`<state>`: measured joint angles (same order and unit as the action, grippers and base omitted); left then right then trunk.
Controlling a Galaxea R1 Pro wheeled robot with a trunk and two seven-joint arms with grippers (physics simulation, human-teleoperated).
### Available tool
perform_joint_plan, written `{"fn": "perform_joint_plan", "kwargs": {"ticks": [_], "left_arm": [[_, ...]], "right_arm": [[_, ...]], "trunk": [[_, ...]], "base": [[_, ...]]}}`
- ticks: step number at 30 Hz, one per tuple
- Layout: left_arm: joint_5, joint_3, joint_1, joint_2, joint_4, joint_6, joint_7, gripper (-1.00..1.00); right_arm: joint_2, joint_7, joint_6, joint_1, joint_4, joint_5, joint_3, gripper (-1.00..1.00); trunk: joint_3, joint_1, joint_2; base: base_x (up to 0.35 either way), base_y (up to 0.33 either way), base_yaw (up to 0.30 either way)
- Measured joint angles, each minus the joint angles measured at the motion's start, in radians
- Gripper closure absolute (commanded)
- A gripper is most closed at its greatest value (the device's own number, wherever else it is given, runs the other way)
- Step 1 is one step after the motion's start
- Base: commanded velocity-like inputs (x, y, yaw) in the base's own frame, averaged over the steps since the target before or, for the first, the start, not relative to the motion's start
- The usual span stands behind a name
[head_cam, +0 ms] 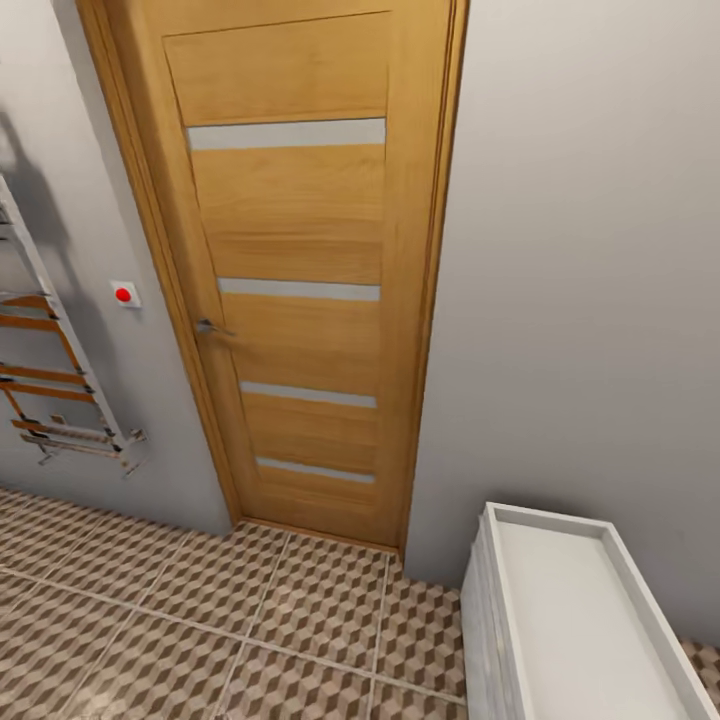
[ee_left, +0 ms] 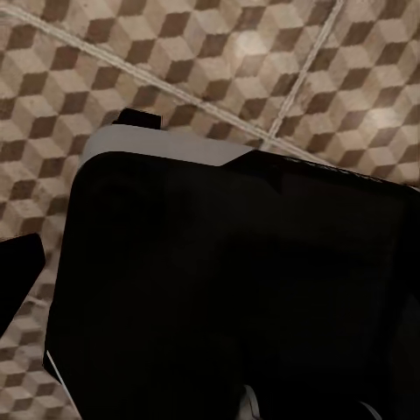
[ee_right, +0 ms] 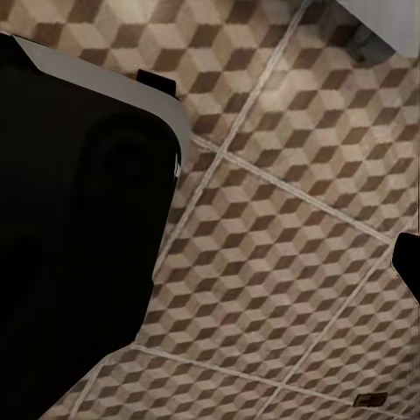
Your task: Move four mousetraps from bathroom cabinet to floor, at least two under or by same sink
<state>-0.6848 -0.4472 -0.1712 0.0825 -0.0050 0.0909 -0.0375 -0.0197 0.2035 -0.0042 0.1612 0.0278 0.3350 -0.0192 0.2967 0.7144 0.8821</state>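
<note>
Head view, far centre: a tall orange-brown wooden door (head_cam: 290, 270) with 4 pale horizontal slats and a small metal lever handle (head_cam: 207, 326) is standing shut in a grey wall (head_cam: 590, 300).

Far left: a small white wall plate with a red round button (head_cam: 124, 294) is sitting just left of the door frame. Further left, a metal towel rail with orange-brown bars (head_cam: 50, 370) is hanging on the wall.

Near right: a long white rectangular box-shaped cabinet (head_cam: 590, 620) with a shallow rimmed top is standing against the wall, its far end just right of the door's foot.

Near, across the scene: the bathroom floor (head_cam: 200, 630), large square tiles printed with brown, beige and white cubes and pale grout lines, is running from the door to the cabinet's side.

Left wrist view: a large black robot body part with a pale grey edge (ee_left: 236, 289) is covering most of the tiles (ee_left: 262, 61). Whether the left end effector is open or closed cannot be told.

Right wrist view: the same black and grey body (ee_right: 79, 201) is sitting over the tiled floor (ee_right: 280, 262). 1 tiny flat dark-brown rectangular mousetrap (ee_right: 371, 400) is lying on a tile, well apart from the black body; its details are too small to make out. The right end effector's state cannot be told either.
</note>
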Motion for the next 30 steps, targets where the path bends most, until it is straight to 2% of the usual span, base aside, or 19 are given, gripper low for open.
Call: {"fn": "perform_joint_plan", "kwargs": {"ticks": [30], "left_arm": [[0.000, 0.000, 0.000, 0.000, 0.000, 0.000, 0.000, -1.00]], "right_arm": [[0.000, 0.000, 0.000, 0.000, 0.000, 0.000, 0.000, -1.00]], "trunk": [[0.000, 0.000, 0.000]], "base": [[0.000, 0.000, 0.283]]}}
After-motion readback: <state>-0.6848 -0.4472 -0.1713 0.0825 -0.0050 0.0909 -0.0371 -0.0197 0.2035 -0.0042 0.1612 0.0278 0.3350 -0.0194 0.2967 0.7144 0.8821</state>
